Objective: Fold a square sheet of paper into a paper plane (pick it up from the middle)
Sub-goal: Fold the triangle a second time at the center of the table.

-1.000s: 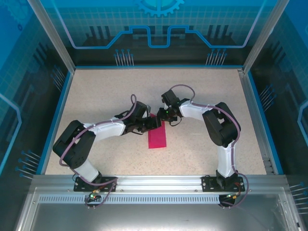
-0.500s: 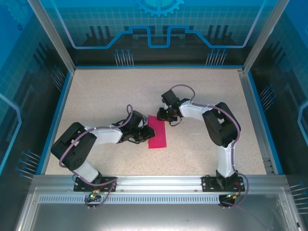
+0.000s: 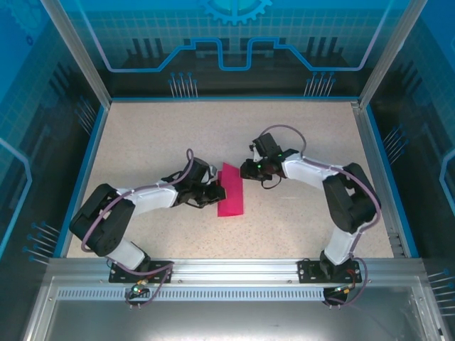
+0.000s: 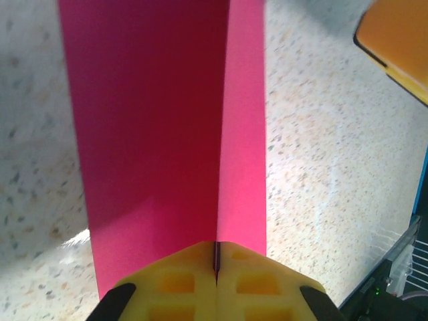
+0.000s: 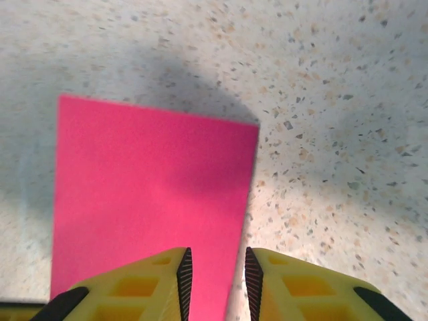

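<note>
My left tool (image 4: 216,261) is clamped shut on the paper (image 4: 154,134), a folded strip in the middle of the table (image 3: 306,135). My right tool (image 5: 214,274) hangs over the strip's far end, jaws slightly apart.

Paper (image 3: 230,190) on table (image 3: 156,135); left hand (image 3: 215,193) on left edge; right hand (image 3: 246,170) beside far end.

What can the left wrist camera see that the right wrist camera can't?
Left wrist camera: the left tool pinched shut on the pink paper, with a fold line running up from the pinch. Right wrist camera: the right tool, its fingers apart and gripping nothing, over the paper's edge, with a corner of the sheet in sight. Both: the same pink paper, the speckled table, and yellow fingers at the bottom.
</note>
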Robot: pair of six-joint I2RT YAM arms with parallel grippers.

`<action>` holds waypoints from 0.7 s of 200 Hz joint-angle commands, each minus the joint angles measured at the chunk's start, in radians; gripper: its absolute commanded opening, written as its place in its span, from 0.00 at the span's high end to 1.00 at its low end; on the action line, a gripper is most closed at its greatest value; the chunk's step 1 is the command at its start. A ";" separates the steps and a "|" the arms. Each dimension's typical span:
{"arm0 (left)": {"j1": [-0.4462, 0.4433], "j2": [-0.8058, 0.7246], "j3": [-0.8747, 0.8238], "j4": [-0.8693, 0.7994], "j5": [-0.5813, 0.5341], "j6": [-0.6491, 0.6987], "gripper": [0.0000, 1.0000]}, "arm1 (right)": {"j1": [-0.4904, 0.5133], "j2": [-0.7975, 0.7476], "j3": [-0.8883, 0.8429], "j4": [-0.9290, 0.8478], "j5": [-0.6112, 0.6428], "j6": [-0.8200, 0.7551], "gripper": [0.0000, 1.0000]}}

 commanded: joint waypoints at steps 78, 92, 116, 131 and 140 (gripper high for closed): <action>0.016 0.093 0.147 -0.195 0.065 0.228 0.98 | 0.051 0.033 -0.056 0.005 -0.126 -0.074 0.84; 0.016 0.064 0.123 -0.207 0.062 0.233 0.98 | 0.052 0.025 -0.062 0.004 -0.110 -0.068 0.84; 0.016 0.039 0.116 -0.271 0.037 0.319 0.98 | 0.053 0.002 -0.082 0.003 -0.048 -0.035 0.84; 0.014 0.038 0.140 -0.338 0.000 0.376 0.99 | 0.052 -0.021 -0.101 0.009 -0.011 -0.015 0.84; 0.014 0.029 0.144 -0.365 -0.021 0.401 0.99 | 0.052 -0.040 -0.111 0.005 0.023 -0.003 0.84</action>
